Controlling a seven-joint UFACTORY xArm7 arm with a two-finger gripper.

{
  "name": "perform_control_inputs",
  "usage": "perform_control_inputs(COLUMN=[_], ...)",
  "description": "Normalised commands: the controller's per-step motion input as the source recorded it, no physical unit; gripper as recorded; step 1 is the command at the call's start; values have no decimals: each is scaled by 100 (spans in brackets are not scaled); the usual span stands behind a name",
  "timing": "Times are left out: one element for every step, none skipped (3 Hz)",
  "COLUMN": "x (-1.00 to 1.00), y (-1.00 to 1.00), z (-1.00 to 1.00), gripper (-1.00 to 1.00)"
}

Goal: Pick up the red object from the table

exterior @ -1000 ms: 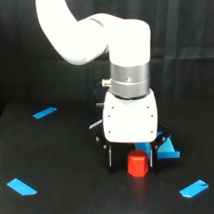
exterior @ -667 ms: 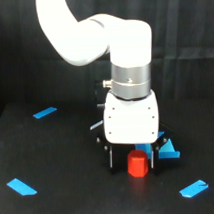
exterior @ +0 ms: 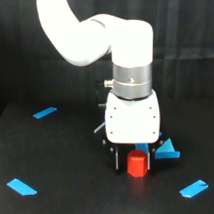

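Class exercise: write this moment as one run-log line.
phase: grasp approach | tool: lowered around red object, closure unclear | red object: on table | blue tape strips: untouched

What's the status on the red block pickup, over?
Gripper low at the table, fingers either side of the red object; closure cannot be told. Block looks still on the table. Blue tape strip close by on the exterior view's right, not blocking.
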Motion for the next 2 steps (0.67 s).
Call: perform_control_inputs(x=[6,-16], y=[1,-8], z=[-18,-9], gripper=[-100,-98])
